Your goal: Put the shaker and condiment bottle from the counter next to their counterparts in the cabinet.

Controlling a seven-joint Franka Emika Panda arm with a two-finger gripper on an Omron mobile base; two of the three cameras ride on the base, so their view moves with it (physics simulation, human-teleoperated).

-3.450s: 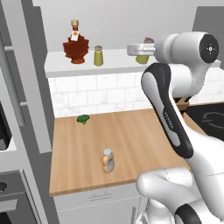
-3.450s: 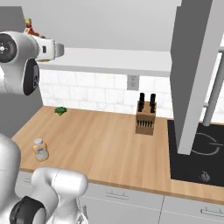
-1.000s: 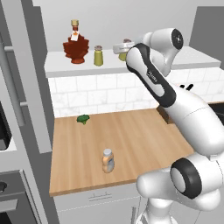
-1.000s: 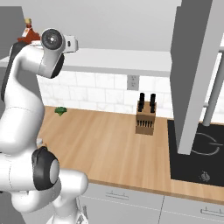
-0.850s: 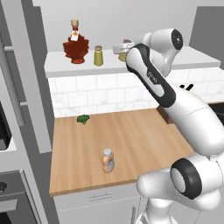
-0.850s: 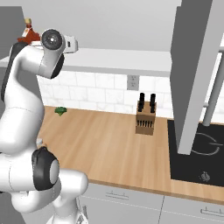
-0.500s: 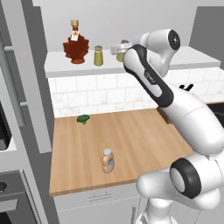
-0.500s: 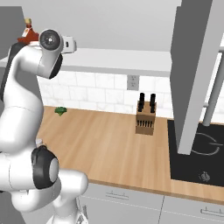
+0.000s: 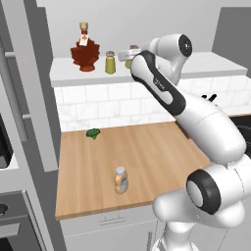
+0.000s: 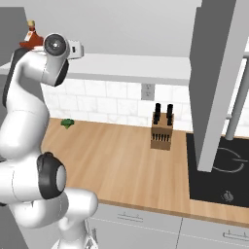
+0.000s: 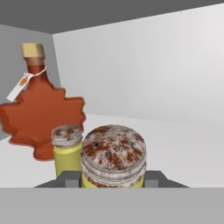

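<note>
One shaker (image 11: pixel 113 156) sits clamped in the end effector (image 9: pixel 131 54) at shelf (image 9: pixel 206 68) height; second shaker (image 11: pixel 67 148) just beyond, maple-leaf bottle (image 11: pixel 39 113) behind it. Condiment bottle (image 9: pixel 121 180) on counter (image 9: pixel 147 152) far below.

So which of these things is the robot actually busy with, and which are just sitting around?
Part of the job:
- shaker in the gripper

Just lying about:
- orange bottle on the counter
- second shaker and maple-leaf bottle on the shelf

- green vegetable
- knife block
- stovetop
</note>
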